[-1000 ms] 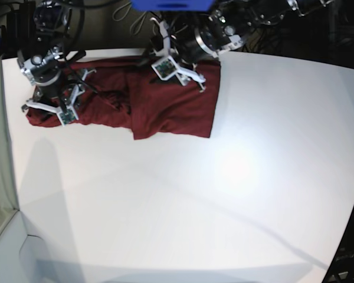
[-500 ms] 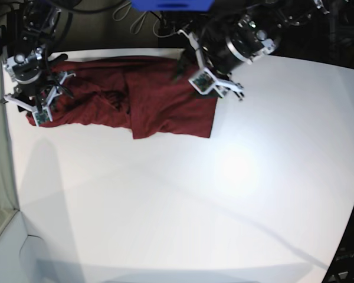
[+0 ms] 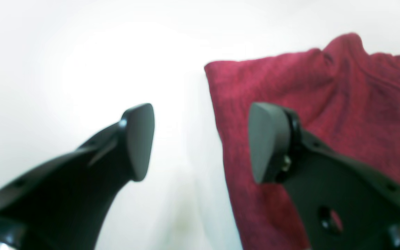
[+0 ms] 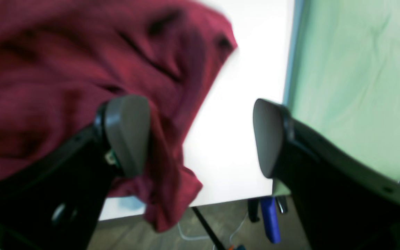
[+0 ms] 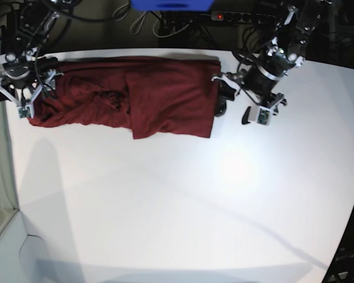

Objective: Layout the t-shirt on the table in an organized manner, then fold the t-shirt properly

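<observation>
Both pincers gape empty beside a wrinkled maroon fabric t-shirt (image 5: 135,100) on the white surface (image 5: 183,200).
The left pincer (image 3: 200,142) and right pincer (image 4: 200,135) are best closed on opposite shirt edges, then drawn apart evenly.

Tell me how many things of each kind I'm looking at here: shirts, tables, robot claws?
Shirt: 1, dark red, lying on the table
Table: 1, white
Grippers: 2, left gripper and right gripper, both with jaws apart and holding nothing
Total: 4
</observation>
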You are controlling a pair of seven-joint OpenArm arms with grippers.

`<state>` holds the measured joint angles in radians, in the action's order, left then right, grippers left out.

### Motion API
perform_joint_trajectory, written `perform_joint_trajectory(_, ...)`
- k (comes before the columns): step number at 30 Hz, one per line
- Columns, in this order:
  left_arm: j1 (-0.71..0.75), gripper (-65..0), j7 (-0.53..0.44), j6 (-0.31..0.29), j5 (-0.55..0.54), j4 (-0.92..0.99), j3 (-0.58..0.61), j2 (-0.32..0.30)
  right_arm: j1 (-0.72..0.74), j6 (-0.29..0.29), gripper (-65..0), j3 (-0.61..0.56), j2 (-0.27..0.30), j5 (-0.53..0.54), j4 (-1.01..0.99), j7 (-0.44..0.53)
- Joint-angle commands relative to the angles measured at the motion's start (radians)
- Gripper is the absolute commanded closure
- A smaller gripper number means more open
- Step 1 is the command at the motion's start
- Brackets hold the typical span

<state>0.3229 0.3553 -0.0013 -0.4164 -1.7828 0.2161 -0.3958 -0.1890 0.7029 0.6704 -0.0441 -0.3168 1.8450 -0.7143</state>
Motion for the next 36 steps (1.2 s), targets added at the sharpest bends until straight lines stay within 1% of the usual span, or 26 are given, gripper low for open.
perform_joint_trajectory(1, -0.005, -41.2, -0.023, -0.004, -0.003, -0.013, -0.007, -0.005, 0.01, -0.005, -47.3, 0.004, 0.01, 0.005, 0.0, 0.011)
perform_joint_trajectory(9, -0.001, -41.2, -0.023, -0.004, -0.003, -0.013, -0.008, -0.005, 0.013, -0.005, -47.3, -0.001, 0.003, 0.005, -0.092, 0.02)
perform_joint_trajectory(14, 0.002, -41.2, -0.019, -0.004, -0.003, -0.013, -0.008, -0.005, 0.067, -0.005, -47.3, 0.002, 0.01, 0.005, -0.163, 0.02)
perform_joint_trajectory(17, 0.002, -41.2, -0.017, -0.004, -0.003, -0.013, -0.008, -0.007, 0.092, -0.005, -47.3, 0.004, 0.026, 0.005, -0.201, 0.02)
perform_joint_trajectory(21, 0.003, -41.2, -0.017, -0.004, -0.002, -0.013, -0.008, -0.009, 0.098, -0.005, -47.1, -0.001, 0.028, 0.006, -0.227, 0.02)
perform_joint_trajectory(23, 0.003, -41.2, -0.015, -0.004, -0.002, -0.013, -0.01, -0.01, 0.098, -0.005, -45.8, -0.001, 0.028, 0.006, -0.253, 0.02)
perform_joint_trajectory(26, 0.003, -41.2, -0.015, -0.004, -0.002, -0.013, -0.01, -0.041, 0.099, -0.005, -38.8, -0.001, 0.028, 0.006, -0.293, 0.022)
perform_joint_trajectory(27, 0.003, -41.2, -0.015, -0.004, -0.002, -0.013, -0.01, -0.048, 0.099, -0.005, -35.4, -0.001, 0.029, 0.006, -0.308, 0.022)
perform_joint_trajectory(30, 0.003, -41.2, -0.015, -0.004, -0.002, -0.013, -0.011, -0.059, 0.116, -0.005, -23.8, -0.002, 0.046, 0.006, -0.364, 0.022)
perform_joint_trajectory(33, 0.005, -41.2, -0.015, -0.004, -0.002, -0.013, -0.027, -0.087, 0.121, -0.005, -11.1, 0.004, 0.057, 0.006, -0.428, 0.022)
perform_joint_trajectory(36, 0.023, -41.2, -0.017, -0.004, -0.002, -0.015, -0.074, -0.088, 0.121, -0.005, 0.0, 0.002, 0.082, 0.006, -0.474, 0.022)
